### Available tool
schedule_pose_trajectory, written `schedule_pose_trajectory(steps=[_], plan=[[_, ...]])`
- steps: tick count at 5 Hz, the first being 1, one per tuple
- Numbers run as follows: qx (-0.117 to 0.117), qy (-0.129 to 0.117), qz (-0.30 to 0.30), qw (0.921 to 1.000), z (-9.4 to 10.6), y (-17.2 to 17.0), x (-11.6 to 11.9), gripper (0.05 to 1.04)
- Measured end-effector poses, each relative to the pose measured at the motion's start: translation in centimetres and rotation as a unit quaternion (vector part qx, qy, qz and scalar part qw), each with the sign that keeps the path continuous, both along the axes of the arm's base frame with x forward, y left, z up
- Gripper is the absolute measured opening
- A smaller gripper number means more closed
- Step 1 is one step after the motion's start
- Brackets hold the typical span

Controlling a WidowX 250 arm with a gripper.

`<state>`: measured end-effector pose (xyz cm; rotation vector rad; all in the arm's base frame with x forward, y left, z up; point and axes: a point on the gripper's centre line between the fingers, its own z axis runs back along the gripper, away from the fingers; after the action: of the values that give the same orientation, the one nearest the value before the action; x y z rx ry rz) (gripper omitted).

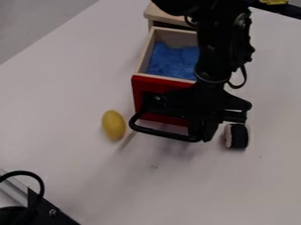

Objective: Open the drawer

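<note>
Well, I hang my jaws (201,126) over the red front of the drawer (144,87), which stands open toward the desk's near side; whether they're parted or closed, I can't tell. Left lies a yellow oval object (113,125).

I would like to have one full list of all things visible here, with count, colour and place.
Drawer: 1, red front, pulled open, upper middle
Lining: 1, blue, inside drawer
Cabinet: 1, pale wood, behind drawer
Oval thing: 1, yellow, picture-left of drawer
Round thing: 1, black and white, picture-right of gripper
Cable: 1, black, lower left
Table: 1, pale, below
Floor: grey, upper left
Arm: 1, black, from top edge
Gripper: 1, black, before drawer
</note>
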<state>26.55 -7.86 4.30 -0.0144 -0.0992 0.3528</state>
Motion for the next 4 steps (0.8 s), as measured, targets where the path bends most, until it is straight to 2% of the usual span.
schedule_pose_trajectory(steps=[2, 3, 4], plan=[[-0.011, -0.006, -0.013, 0.9998, 0.0, -0.5, 0.1, 0.151], [-0.017, -0.021, -0.004, 0.9996, 1.3, -0.1, 0.2, 0.364], [-0.02, -0.034, 0.004, 0.9992, 3.9, 0.4, 0.1, 0.675]])
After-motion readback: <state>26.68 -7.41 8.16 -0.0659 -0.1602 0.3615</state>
